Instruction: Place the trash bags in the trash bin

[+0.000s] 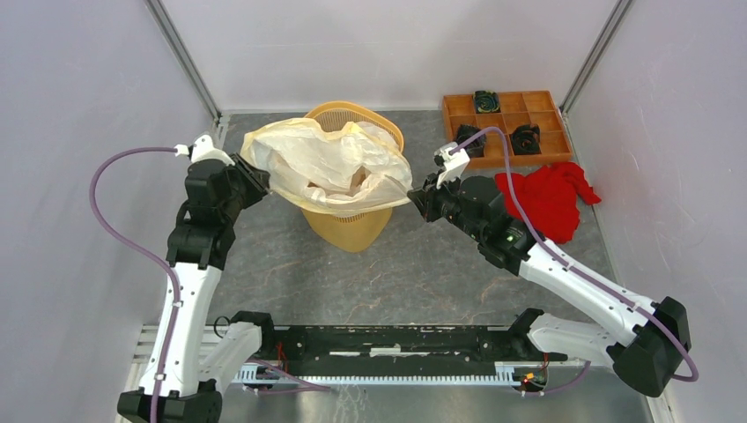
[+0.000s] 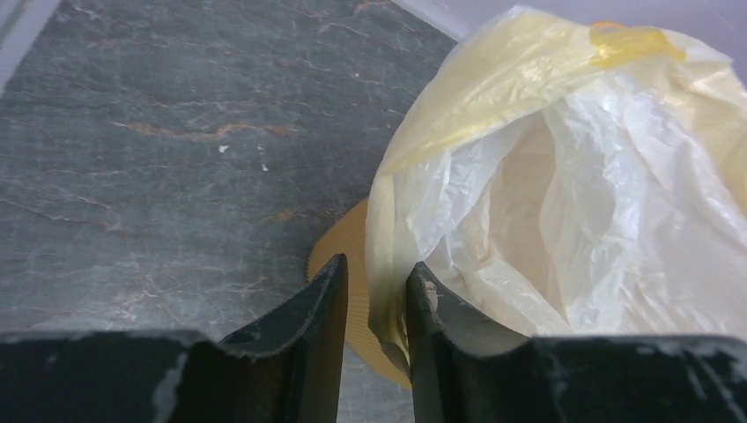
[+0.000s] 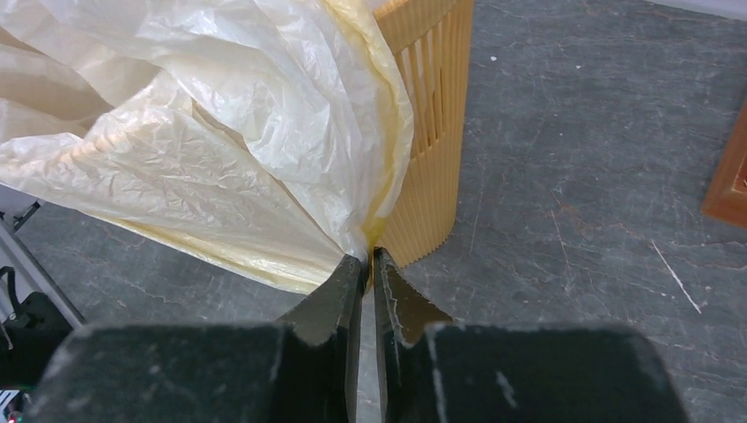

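The right hand point(image 3: 368, 271) is pinched tight on the right corner of the trash bag point(image 1: 326, 167), and the left hand point(image 2: 374, 304) is nearly closed on its left edge. The bag hangs stretched above the trash bin point(image 1: 348, 229). The thin film may slip free, or snag the rim and tip the bin.

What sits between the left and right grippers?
The trash bag, between the left gripper's part-open fingers and pinched by the right gripper, stretched over the trash bin; top view shows it.
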Controlling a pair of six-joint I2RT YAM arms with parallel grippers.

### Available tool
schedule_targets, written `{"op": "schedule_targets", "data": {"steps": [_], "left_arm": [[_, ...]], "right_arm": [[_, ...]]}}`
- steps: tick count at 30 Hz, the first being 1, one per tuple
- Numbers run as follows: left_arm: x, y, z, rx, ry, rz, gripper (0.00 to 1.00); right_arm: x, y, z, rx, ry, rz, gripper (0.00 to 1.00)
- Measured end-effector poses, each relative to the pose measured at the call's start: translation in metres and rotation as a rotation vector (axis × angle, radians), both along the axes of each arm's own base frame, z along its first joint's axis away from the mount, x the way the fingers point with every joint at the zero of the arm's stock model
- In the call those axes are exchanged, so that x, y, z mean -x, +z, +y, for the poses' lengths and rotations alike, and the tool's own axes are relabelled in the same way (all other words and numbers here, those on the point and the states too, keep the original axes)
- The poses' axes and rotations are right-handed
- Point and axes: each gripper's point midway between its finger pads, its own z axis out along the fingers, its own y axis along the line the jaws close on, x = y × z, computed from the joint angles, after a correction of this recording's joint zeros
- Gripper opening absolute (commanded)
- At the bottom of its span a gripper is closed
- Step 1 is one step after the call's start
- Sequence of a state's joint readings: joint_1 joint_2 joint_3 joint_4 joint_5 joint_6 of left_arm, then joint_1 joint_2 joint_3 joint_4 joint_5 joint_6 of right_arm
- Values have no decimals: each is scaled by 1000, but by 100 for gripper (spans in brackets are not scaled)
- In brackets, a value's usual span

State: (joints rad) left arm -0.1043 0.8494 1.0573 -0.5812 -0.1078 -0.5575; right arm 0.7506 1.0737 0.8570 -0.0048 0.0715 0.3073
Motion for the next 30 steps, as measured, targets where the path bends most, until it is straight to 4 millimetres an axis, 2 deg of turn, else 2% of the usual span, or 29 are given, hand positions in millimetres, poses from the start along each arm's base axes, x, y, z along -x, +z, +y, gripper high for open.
{"op": "schedule_targets", "data": {"steps": [3,6,9,13,16,21,25,27,30], "left_arm": [[-3,-2,9,-16,12,9,33],[-13,-1,15,-28,19,23,26],[-26,-6,13,-27,-1,44,25],[-33,-19,11,-32,-22,86,26],[-33,-22,8,-27,-35,90,26],[-32,-26,5,-18,-54,95,26],[-32,-27,2,-11,-71,96,24],[-32,-27,1,-10,-73,98,24],[-31,-29,1,-8,-76,101,24]], "right_arm": [[-1,-5,-3,18,-15,10,21],[-1,-13,-3,49,-11,27,41],[0,-18,-6,96,-9,50,61],[-2,-6,-16,174,-22,34,97],[-7,17,-27,213,-59,-11,98],[-22,79,-41,191,-101,-121,98],[-35,120,-39,115,-29,-213,88],[-40,129,-34,72,36,-244,87],[-40,133,-17,27,166,-261,98]]}}
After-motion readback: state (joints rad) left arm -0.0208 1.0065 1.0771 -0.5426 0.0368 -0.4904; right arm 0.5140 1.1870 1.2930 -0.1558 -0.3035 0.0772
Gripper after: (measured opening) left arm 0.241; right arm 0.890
